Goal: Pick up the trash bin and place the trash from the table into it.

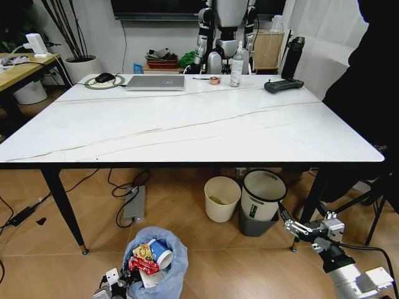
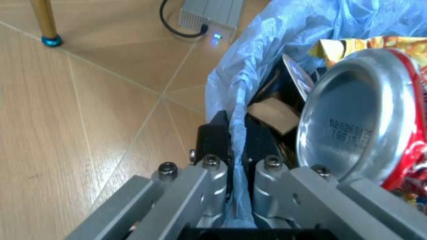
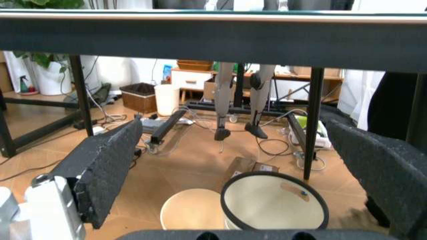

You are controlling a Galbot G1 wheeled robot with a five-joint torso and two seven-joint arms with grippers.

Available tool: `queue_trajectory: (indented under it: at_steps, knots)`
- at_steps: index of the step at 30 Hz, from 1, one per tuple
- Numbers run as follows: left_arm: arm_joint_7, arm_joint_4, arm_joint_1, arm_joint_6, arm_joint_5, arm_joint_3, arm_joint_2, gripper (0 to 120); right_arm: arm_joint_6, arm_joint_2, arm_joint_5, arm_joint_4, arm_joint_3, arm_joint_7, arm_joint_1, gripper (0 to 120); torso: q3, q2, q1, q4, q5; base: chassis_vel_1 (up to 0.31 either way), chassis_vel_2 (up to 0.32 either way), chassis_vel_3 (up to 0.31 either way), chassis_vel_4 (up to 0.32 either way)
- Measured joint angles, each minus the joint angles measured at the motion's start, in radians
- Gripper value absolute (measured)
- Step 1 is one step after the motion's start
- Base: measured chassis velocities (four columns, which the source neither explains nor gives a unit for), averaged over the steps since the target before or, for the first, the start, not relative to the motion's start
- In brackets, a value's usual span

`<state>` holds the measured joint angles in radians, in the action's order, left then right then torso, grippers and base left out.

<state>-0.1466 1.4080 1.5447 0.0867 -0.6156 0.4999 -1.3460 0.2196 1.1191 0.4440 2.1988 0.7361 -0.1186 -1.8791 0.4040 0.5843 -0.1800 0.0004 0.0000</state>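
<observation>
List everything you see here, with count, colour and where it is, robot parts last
Table: one, white marble top, centre.
Trash bin: one, light-blue bag, floor, near side of the table.
Trash: several pieces, red, yellow, blue-white, inside the bin.
Laptop: one, silver, table's far edge.
Round bin: one, cream, under the table.
Grey bin: one, white liner, beside the cream one.
Left gripper: shut on the bin's bag rim.
Right gripper: open, low, near the grey bin.
</observation>
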Motion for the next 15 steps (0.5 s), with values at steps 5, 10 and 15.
queue_trajectory:
  at_steps: [5, 10, 15]
  knots:
    - [0.002, -0.008, -0.004, 0.002, 0.000, 0.001, -0.001, 0, 0.000, 0.000, 0.000, 0.000, 0.000, 0.000, 0.000, 100, -0.013, -0.020, 0.007, 0.0000, 0.0000, 0.000, 0.000, 0.000, 0.000]
    - [0.002, -0.010, -0.005, 0.002, 0.002, 0.001, -0.004, 0, 0.000, 0.000, 0.000, 0.000, 0.000, 0.000, 0.000, 100, -0.025, -0.039, 0.014, 0.0000, 0.0000, 0.000, 0.000, 0.000, 0.000]
    - [0.001, -0.016, -0.008, 0.004, 0.005, 0.001, -0.007, 0, 0.000, 0.000, 0.000, 0.000, 0.000, 0.000, 0.000, 100, -0.037, -0.060, 0.023, 0.0000, 0.0001, 0.000, 0.000, 0.000, 0.000]
